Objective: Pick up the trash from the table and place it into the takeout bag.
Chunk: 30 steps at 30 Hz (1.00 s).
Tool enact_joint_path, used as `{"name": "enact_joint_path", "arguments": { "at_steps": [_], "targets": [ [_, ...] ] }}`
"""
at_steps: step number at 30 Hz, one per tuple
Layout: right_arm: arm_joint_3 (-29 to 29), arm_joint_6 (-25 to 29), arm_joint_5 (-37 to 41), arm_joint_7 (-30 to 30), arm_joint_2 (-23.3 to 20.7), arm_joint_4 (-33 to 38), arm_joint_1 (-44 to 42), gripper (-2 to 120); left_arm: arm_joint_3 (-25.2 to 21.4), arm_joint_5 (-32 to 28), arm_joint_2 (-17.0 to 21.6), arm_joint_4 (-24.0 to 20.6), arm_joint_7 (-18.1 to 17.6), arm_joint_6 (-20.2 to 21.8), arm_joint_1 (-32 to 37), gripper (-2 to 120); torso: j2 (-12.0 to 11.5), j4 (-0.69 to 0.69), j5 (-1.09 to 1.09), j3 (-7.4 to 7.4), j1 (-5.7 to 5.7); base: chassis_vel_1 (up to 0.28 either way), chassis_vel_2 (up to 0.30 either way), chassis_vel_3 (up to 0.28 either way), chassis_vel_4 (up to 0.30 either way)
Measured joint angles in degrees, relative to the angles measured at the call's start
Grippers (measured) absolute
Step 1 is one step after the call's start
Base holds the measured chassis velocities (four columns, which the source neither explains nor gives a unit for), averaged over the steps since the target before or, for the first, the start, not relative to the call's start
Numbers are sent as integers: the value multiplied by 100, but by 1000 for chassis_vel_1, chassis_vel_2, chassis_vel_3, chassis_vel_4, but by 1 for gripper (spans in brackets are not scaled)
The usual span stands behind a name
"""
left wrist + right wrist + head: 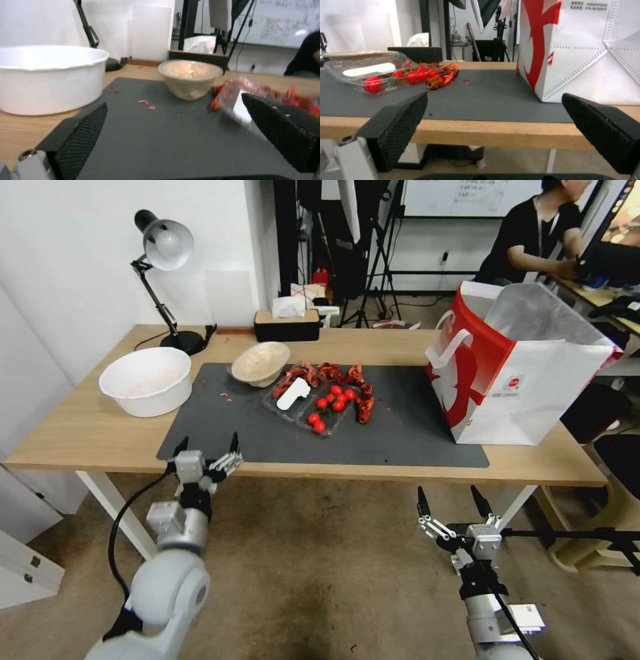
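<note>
With the left tool (207,447) open at the bench (80,433) edge and the right tool (453,503) open below it, I judge the beige bowl (260,363) at 12 o'clock light and thin-walled, best pinched at its rim.

L gripper (207,445) is raised on its arm, pointing fwd, fingers (83,132) spread wide, nothing between them. R gripper (454,501) sits lower and closer to the robot, also pointing fwd, fingers (400,122) wide apart and empty. Both arms reach up from the lower corners of the head view, wrists about straight.
</note>
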Motion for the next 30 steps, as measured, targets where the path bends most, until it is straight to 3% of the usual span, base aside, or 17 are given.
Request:
{"name": "enact_joint_path", "arguments": {
  "at_steps": [1, 5, 6, 8, 9, 12, 21, 30],
  "targets": [
    [0, 0, 0, 0, 0, 0, 0, 100, 0, 0, 0, 0, 0, 0, 0, 100, 0, 0, 0, 0, 0, 0, 0, 0, 0],
    [60, -13, 1, 9, -4, 43, -25, 100, 220, -1501, 179, 358, -507, 243, -910, 100, -1, 0, 1, 0, 0, 0, 0, 0, 0],
    [60, -13, 1, 9, -4, 43, -25, 100, 220, -1501, 179, 358, -507, 243, -910, 100, -1, 0, 1, 0, 0, 0, 0, 0, 0],
    [73, -14, 2, 11, 13, 46, -38, 100, 274, -2446, 242, 506, -776, 475, -1365, 100, -1, 0, 0, 1, 0, 0, 0, 0, 0],
    [73, -14, 2, 11, 13, 46, -38, 100, 274, -2446, 242, 506, -776, 475, -1365, 100, -1, 0, 0, 1, 0, 0, 0, 0, 0],
    [81, -15, 1, 12, 39, 50, -57, 100, 375, -3521, 265, 732, -1137, 685, -1998, 100, -1, 0, 1, 0, 0, 0, 0, 0, 0],
    [150, -25, 0, 34, 60, 62, -71, 100, 557, -4840, 115, 1491, -1559, 910, -3016, 100, -1, 0, 1, 0, 0, 0, 0, 0, 0],
    [200, -52, 8, 68, 27, 80, -69, 100, 716, -5239, -127, 2411, -1775, 1146, -3667, 100, -1, 1, 1, 0, 1, 0, 0, 0, 0]
  ]
}}
